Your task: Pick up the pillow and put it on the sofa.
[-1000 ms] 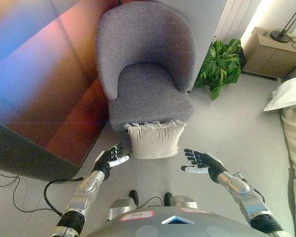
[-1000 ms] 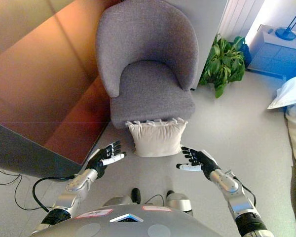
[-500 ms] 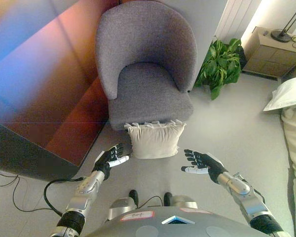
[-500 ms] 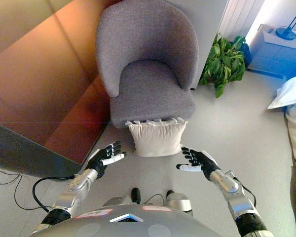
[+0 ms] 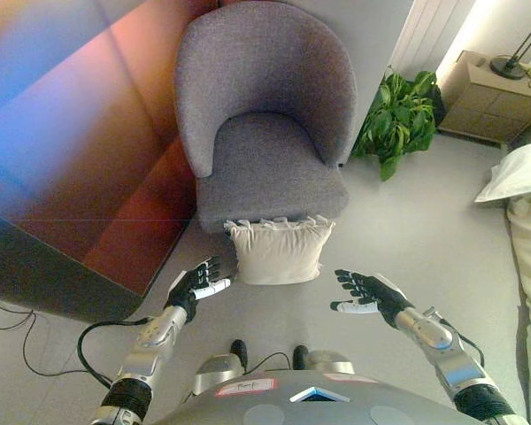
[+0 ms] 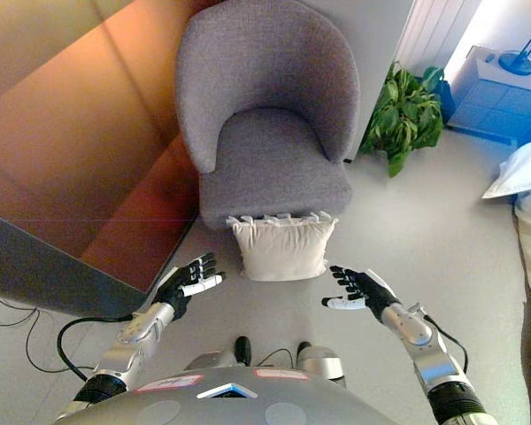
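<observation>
A cream pillow (image 5: 277, 251) with a frilled top edge stands upright on the floor, leaning against the front of a grey armchair (image 5: 265, 115). My left hand (image 5: 198, 283) hovers just left of the pillow's lower corner, fingers spread and open. On the other side, my right hand (image 5: 366, 293) is held open a short way below and right of the pillow, apart from it. Neither hand touches the pillow, and the chair's seat is bare.
A dark reddish-brown panel (image 5: 71, 159) runs along the left. A green potted plant (image 5: 395, 119) stands right of the chair, with a wooden bedside cabinet (image 5: 487, 102) behind it. White bedding (image 5: 522, 204) lies at the right edge.
My right hand has drifted slightly right and down, away from the pillow. The view has shifted a little. Left hand and pillow are as before.
</observation>
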Robot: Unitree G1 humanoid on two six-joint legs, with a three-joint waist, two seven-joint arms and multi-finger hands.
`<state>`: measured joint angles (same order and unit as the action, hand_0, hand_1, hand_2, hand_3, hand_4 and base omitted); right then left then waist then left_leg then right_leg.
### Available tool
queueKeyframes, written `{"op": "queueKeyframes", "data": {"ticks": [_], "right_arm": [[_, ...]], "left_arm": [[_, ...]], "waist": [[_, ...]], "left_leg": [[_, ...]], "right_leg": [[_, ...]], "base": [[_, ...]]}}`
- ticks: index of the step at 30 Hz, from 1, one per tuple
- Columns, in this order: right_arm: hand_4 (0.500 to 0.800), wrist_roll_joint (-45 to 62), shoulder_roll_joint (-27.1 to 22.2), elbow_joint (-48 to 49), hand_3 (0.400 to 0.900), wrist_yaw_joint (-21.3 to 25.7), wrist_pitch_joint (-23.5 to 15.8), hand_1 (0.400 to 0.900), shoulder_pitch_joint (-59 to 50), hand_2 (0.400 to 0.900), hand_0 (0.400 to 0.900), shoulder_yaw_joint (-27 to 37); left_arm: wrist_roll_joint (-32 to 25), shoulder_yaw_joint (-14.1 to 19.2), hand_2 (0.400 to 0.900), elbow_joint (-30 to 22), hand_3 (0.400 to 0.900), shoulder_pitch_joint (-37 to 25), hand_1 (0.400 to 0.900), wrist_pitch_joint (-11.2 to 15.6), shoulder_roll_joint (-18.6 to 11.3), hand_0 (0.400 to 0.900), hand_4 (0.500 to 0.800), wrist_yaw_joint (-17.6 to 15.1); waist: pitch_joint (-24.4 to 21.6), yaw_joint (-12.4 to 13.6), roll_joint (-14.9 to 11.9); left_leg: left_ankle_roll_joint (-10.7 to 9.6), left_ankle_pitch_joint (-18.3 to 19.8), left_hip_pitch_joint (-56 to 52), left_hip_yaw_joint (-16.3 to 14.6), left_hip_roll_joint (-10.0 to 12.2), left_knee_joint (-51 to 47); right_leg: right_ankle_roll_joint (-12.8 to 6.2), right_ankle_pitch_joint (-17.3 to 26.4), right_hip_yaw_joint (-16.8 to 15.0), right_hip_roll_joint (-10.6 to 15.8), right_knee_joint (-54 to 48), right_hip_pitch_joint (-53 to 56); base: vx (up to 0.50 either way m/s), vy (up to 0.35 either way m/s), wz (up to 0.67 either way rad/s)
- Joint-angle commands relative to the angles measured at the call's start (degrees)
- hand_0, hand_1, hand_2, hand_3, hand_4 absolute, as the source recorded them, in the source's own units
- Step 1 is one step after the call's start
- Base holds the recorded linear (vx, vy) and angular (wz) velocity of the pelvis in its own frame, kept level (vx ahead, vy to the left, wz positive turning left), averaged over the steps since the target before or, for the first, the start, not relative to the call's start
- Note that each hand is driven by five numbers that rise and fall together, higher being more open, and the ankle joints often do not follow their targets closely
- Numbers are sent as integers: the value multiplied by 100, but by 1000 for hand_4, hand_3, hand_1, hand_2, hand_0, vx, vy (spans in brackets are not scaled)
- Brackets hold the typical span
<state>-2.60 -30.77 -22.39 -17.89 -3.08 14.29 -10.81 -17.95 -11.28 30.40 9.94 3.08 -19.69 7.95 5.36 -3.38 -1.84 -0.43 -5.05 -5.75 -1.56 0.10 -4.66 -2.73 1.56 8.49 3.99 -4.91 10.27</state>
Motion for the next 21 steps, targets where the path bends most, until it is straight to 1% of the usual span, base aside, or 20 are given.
{"op": "queueKeyframes", "data": {"ticks": [1,4,6,7,8,9,10,11,12,13,14,15,16,17,18,19,20,21], "right_arm": [[800,17,-321,504,900,88,-481,900,-370,900,900,214],[800,55,-323,515,900,80,-477,900,-406,900,900,223],[800,103,-330,496,900,99,-471,900,-484,900,900,224],[800,135,-345,498,900,130,-463,900,-528,900,900,235],[800,163,-371,480,900,176,-465,900,-553,900,900,256],[800,168,-383,452,900,196,-449,900,-601,900,900,255],[800,179,-372,427,900,219,-448,900,-644,900,900,252],[800,205,-358,398,900,265,-444,900,-698,900,900,249],[800,229,-340,380,900,287,-451,900,-718,900,900,248],[800,244,-338,372,900,311,-465,900,-727,900,900,238],[800,244,-337,371,900,311,-465,900,-727,900,900,238],[800,233,-340,311,900,376,-525,900,-769,900,900,163],[800,233,-342,298,900,381,-534,900,-775,900,900,156],[800,218,-351,283,900,407,-547,900,-807,900,900,120],[800,206,-392,205,900,508,-580,900,-945,900,900,20],[800,206,-391,191,900,513,-587,900,-958,900,900,12],[800,199,-403,161,900,545,-584,900,-1022,900,900,-22],[800,197,-324,187,900,527,-586,900,-1071,900,900,-118]], "left_arm": [[-227,358,900,-373,900,-403,900,272,-62,900,800,-24],[-307,406,900,-382,900,-410,900,251,-33,900,800,-61],[-364,395,900,-389,900,-444,900,234,-8,900,800,-72],[-366,363,900,-390,900,-499,900,238,2,900,800,-92],[-382,330,900,-378,900,-544,900,232,19,900,800,-108],[-413,299,900,-379,900,-590,900,231,22,900,800,-119],[-433,279,900,-380,900,-627,900,236,34,900,800,-136],[-457,259,900,-364,900,-669,900,240,40,900,800,-158],[-473,254,900,-341,900,-691,900,247,47,900,800,-176],[-474,249,900,-332,900,-680,900,254,43,900,800,-185],[-474,249,900,-332,900,-679,900,254,43,900,800,-185],[-456,199,900,-284,900,-667,900,287,44,900,800,-219],[-455,199,900,-278,900,-667,900,292,48,900,800,-220],[-460,171,900,-296,900,-673,900,298,42,900,800,-241],[-455,141,900,-274,900,-753,900,359,37,900,800,-328],[-455,145,900,-268,900,-758,900,362,39,900,800,-330],[-468,152,900,-295,900,-780,900,370,28,900,800,-368],[-556,159,900,-276,900,-773,900,366,54,900,800,-407]], "waist": [[-107,-19,-209],[-23,8,-224],[136,55,-248],[278,73,-257],[402,85,-277],[479,102,-225],[531,105,-204],[560,118,-177],[559,132,-197],[532,154,-180],[532,155,-184],[542,233,-59],[553,237,-84],[568,260,-29],[606,313,79],[614,328,69],[622,355,92],[501,391,134]], "left_leg": [[-311,778,240,81,420,948],[-356,932,395,173,447,1404],[-377,1047,825,247,421,2263],[-373,1013,1186,299,374,2869],[-365,874,1480,240,326,3411],[-362,707,1666,280,303,3640],[-364,578,1811,319,280,3628],[-361,485,2010,289,271,3371],[-361,469,2219,290,228,3248],[-359,373,2277,317,235,2872],[-358,369,2272,315,232,2864],[-437,-179,2443,565,412,1855],[-449,-264,2346,547,401,1694],[-475,-429,2300,565,521,1265],[-614,-725,2480,532,636,472],[-616,-765,2428,504,640,393],[-660,-838,2458,445,686,364],[-657,-914,2323,447,801,393]], "right_leg": [[-139,-296,-61,-147,431,-304],[-68,-353,-67,-214,527,-324],[12,-373,-98,-235,614,-340],[65,-371,-84,-231,654,-338],[117,-370,-35,-206,668,-314],[140,-411,30,-237,676,-297],[139,-438,61,-247,673,-291],[122,-455,89,-251,649,-278],[100,-443,94,-224,624,-271],[73,-451,79,-254,599,-266],[72,-451,78,-250,599,-266],[-2,-500,-34,-383,524,-180],[4,-500,-40,-362,523,-163],[-21,-535,-86,-395,506,-119],[-76,-630,-216,-437,400,-23],[-75,-631,-235,-427,400,-18],[-98,-669,-324,-434,349,43],[-119,-759,-482,-442,259,154]], "base": [[14,-116,10],[-5,-119,5],[-70,-113,2],[-102,-97,11],[-88,-57,14],[-59,-22,11],[-19,15,6],[27,11,4],[117,22,-3],[106,11,-4],[261,86,-22],[188,63,-20],[253,95,-28],[186,103,-37],[187,112,-40],[157,112,-52],[117,116,-68],[184,179,-61]]}}
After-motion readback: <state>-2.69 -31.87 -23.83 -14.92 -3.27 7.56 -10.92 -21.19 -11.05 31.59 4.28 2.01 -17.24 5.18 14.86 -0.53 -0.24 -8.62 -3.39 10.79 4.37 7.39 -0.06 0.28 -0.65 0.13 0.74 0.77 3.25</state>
